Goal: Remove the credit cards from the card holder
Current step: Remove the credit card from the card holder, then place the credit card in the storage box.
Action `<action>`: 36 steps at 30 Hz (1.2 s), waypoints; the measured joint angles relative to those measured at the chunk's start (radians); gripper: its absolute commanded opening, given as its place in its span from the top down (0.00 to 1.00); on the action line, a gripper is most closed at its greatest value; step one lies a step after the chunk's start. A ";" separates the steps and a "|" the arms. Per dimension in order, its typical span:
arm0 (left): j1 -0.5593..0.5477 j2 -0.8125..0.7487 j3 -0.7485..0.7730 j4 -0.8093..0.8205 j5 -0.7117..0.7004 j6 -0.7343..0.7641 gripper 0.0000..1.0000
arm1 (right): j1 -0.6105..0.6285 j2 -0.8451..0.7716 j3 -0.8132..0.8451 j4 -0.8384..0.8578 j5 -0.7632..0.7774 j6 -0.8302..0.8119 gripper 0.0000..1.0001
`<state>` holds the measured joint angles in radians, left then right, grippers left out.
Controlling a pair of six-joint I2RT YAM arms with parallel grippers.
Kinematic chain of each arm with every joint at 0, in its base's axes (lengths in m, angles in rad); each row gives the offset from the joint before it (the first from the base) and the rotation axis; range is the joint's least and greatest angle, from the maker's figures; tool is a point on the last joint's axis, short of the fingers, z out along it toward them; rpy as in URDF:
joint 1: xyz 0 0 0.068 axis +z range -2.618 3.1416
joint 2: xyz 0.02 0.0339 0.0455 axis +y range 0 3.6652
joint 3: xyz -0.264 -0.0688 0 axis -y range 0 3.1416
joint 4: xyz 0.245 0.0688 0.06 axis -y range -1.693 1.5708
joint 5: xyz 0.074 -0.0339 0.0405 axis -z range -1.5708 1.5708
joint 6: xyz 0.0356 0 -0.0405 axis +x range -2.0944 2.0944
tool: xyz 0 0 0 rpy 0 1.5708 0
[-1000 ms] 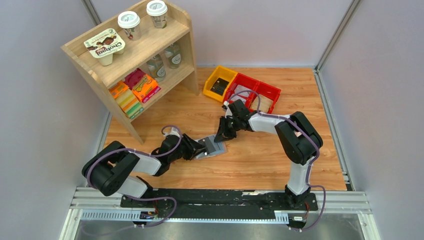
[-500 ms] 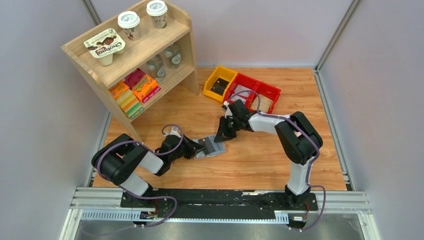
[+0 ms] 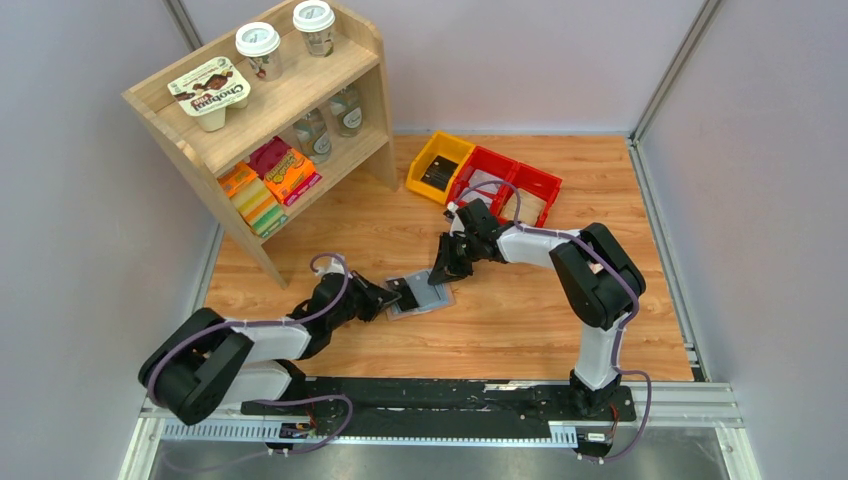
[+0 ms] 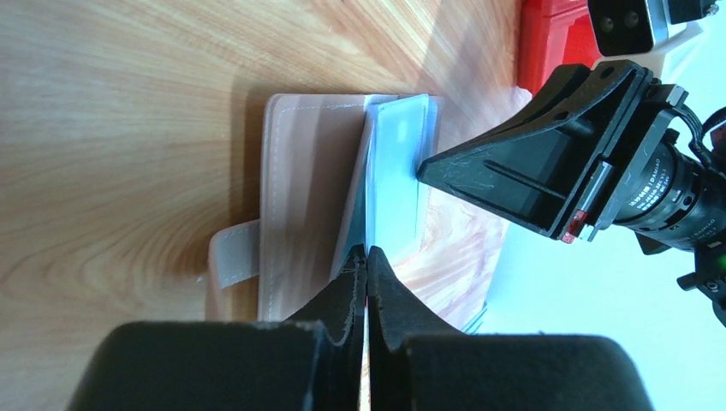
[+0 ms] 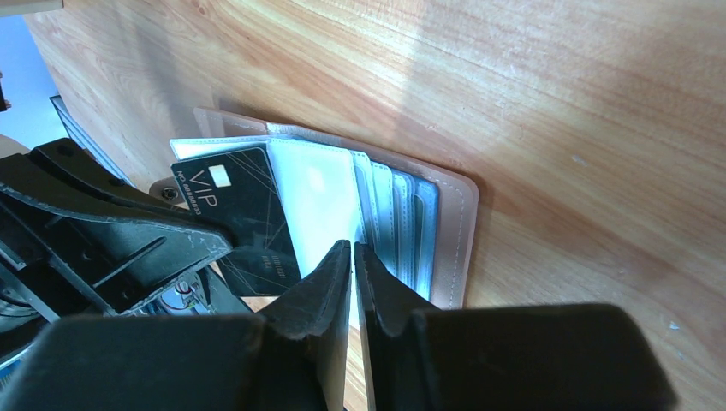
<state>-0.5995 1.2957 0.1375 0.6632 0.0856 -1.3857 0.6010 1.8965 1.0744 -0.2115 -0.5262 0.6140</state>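
The fingers of my left gripper [image 4: 366, 253] are pressed together on the edge of a black credit card [image 5: 238, 212], which lies across the left side of the card holder [image 5: 452, 224]. My right gripper [image 5: 352, 248] is nipped almost closed on one pale pocket leaf. The holder lies open on the wooden table [image 3: 520, 320], just below the middle of the overhead view between my two grippers. It has a tan stitched cover, a fan of clear bluish pockets and a small strap tab [image 4: 235, 257]. The black card reads "VIP" in pale letters; the number line beneath is too small to read. At upper centre of the overhead view a yellow bin [image 3: 424, 164] holds something dark, and beside it stand red bins [image 3: 541, 179].
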 measured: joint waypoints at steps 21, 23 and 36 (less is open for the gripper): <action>0.000 -0.235 0.055 -0.394 -0.097 0.089 1.00 | 0.023 -0.114 0.012 -0.061 0.097 0.003 0.29; 0.000 -0.264 0.067 -0.425 -0.106 0.108 1.00 | 0.023 -0.151 0.011 -0.063 0.110 0.010 0.27; 0.000 -0.419 0.157 -0.430 -0.140 0.157 1.00 | 0.024 -0.400 -0.200 0.177 0.128 0.225 0.15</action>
<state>-0.5995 0.8768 0.2943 0.2333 -0.0544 -1.2289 0.6254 1.4967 0.8742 -0.0349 -0.3981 0.8394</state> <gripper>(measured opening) 0.007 0.861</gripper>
